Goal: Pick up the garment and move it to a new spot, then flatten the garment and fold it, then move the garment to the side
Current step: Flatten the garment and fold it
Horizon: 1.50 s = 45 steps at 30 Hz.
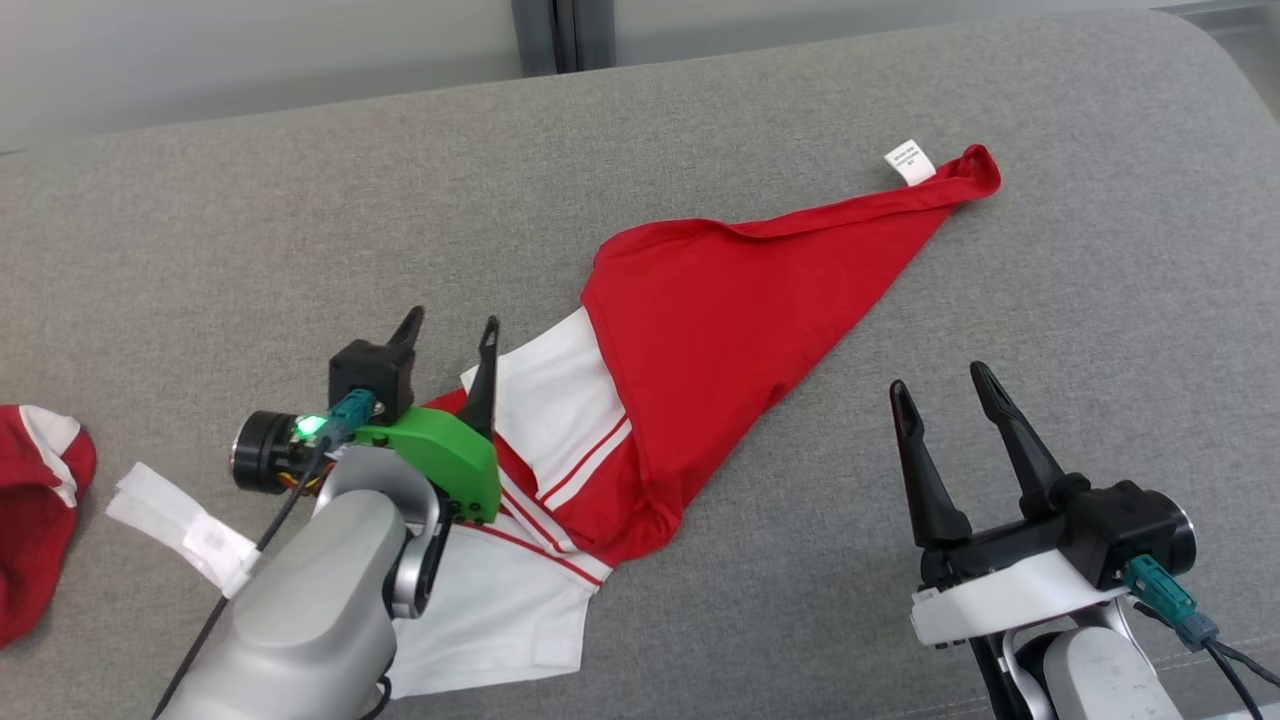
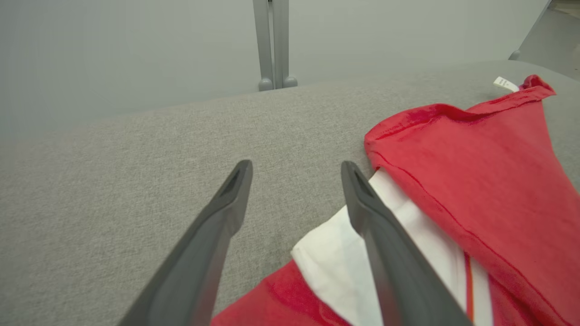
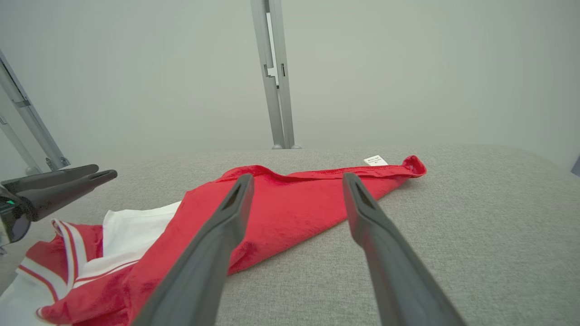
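In the head view, the red-and-white garment point(image 1: 720, 330) lies loosely spread across the middle of the grey fabric-covered counter point(image 1: 250, 220). Its red part stretches to a point at the far right, where a small white tag point(image 1: 910, 163) sticks out, and its white striped part lies near the front. The left gripper point(image 1: 451, 320) sits over the garment's near-left edge with its fingers spread wide and nothing between them. The right gripper point(image 1: 938, 378) stands apart from the cloth on the right, fingers also wide and empty. Another red garment point(image 1: 35, 520) lies at the left edge, with a white strip point(image 1: 180, 525) beside it.

In the left wrist view, the left gripper point(image 2: 297, 165) is spread wide. One finger is over the bare counter point(image 2: 136, 172) and the other over the garment's point(image 2: 476, 181) white panel.

In the right wrist view, the right gripper point(image 3: 297, 177) gapes wide short of the garment's point(image 3: 294, 213) red fold, gripping nothing. The left gripper point(image 3: 103, 170) shows at the left.
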### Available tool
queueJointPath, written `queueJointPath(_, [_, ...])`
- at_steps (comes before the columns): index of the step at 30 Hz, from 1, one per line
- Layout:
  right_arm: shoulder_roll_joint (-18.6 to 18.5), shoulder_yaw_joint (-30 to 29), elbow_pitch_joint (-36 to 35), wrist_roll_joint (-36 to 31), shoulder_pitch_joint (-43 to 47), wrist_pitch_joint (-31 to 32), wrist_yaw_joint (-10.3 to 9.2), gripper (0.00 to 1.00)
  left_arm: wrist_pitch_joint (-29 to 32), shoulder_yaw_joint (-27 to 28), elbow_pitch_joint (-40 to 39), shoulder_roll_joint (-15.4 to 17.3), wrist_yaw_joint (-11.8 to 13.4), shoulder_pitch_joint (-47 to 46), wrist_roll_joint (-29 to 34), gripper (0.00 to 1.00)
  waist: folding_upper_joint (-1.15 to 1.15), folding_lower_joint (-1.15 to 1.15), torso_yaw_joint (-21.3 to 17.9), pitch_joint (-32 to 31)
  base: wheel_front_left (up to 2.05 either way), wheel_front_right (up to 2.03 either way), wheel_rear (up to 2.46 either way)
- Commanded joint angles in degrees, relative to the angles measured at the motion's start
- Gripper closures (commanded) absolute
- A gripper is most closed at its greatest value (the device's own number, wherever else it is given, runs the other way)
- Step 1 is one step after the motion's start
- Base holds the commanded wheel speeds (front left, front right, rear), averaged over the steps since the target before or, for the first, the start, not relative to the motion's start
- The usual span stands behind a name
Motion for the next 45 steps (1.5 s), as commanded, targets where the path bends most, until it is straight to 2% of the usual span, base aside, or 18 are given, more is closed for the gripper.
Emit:
queueJointPath(1, [-0.25, -0.29, -0.27, -0.43, -0.59, 0.01, 0.0, 0.0, 0.78, 0.4, 1.45, 0.24, -0.8, -0.43, -0.68, 0.0, 0.0, 0.0, 0.04, 1.24, 0.0, 0.0, 0.0])
queueJointPath(10, [-0.62, 0.08, -0.54, -0.55, -2.15, 0.01, 0.0, 0.0, 9.84, -1.8, 11.95, -1.13, -5.25, -7.36, -1.54, 0.0, 0.0, 0.0, -1.56, 5.16, 0.0, 0.0, 0.0])
queueJointPath(12, [-0.57, -0.17, -0.59, -0.48, -2.3, 0.01, 0.0, 0.0, 11.07, -2.41, 13.14, -0.97, -5.24, -8.42, -0.93, 0.0, 0.0, 0.0, -2.1, 5.27, 0.0, 0.0, 0.0])
queueJointPath(16, [-0.43, -0.94, -0.74, -0.27, -1.61, 0.01, 0.0, 0.0, 8.09, -1.34, 11.68, 1.32, -1.86, -6.19, -0.78, 0.0, 0.0, 0.0, -3.46, 4.59, 0.0, 0.0, 0.0])
queueJointPath(22, [-0.23, -1.57, -0.8, -0.29, -0.05, 0.01, 0.0, 0.0, 7.41, 0.3, 2.43, 4.32, 0.76, -0.03, -2.76, 0.0, 0.0, 0.0, -3.18, 3.75, 0.0, 0.0, 0.0])
queueJointPath(29, [-0.1, -1.22, -1.0, 0.11, -0.63, 0.01, 0.0, 0.0, 11.11, 0.3, -9.56, 7.71, 5.29, 6.31, -3.61, 0.03, 0.0, 0.0, -3.03, 3.94, 0.0, 0.0, 0.0])
queueJointPath(32, [-0.11, -1.37, -1.07, 0.13, -0.87, 0.01, 0.0, 0.0, 12.7, -0.03, -13.6, 8.88, 6.7, 8.41, -3.85, 0.0, 0.0, 0.0, -2.96, 4.07, 0.0, 0.0, 0.0])
queueJointPath(33, [-0.09, -1.44, -1.1, 0.1, -0.87, 0.01, 0.0, 0.0, 12.97, -0.06, -14.53, 9.18, 7.08, 8.75, -3.91, 0.02, 0.0, 0.0, -2.91, 4.1, 0.0, 0.0, 0.0])
queueJointPath(35, [-0.09, -1.51, -1.02, 0.07, -0.83, 0.01, 0.0, 0.0, 13.58, -0.22, -16.01, 9.62, 7.61, 9.33, -3.86, 0.18, 0.0, 0.0, -2.84, 4.12, 0.0, 0.0, 0.0])
queueJointPath(37, [-0.09, -1.39, -0.9, 0.01, -0.95, 0.01, 0.0, 0.0, 14.0, -0.21, -16.87, 9.82, 7.79, 9.65, -4.21, 0.46, 0.0, 0.0, -2.85, 4.13, 0.0, 0.0, 0.0])
queueJointPath(39, [-0.08, -1.39, -0.91, 0.07, -1.11, 0.01, 0.0, 0.0, 14.07, -0.3, -17.04, 9.93, 7.72, 9.65, -4.36, 0.53, 0.0, 0.0, -2.81, 4.12, 0.0, 0.0, 0.0])
queueJointPath(41, [-0.08, -1.25, -0.91, 0.08, -1.05, 0.01, 0.0, 0.0, 14.22, -0.55, -16.52, 9.93, 7.16, 9.3, -4.36, 0.67, 0.0, 0.0, -2.74, 4.08, 0.0, 0.0, 0.0])
queueJointPath(43, [-0.08, -1.16, -0.82, -0.03, -1.04, 0.01, 0.0, 0.0, 14.63, -0.86, -15.68, 9.71, 6.37, 8.7, -4.51, 0.71, 0.0, 0.0, -2.66, 3.96, 0.0, 0.0, 0.0])
queueJointPath(45, [-0.08, -1.16, -0.74, -0.18, -0.98, 0.01, 0.0, 0.0, 14.51, -1.06, -14.79, 9.53, 5.87, 7.77, -4.36, 0.62, 0.0, 0.0, -2.56, 3.79, 0.0, 0.0, 0.0])
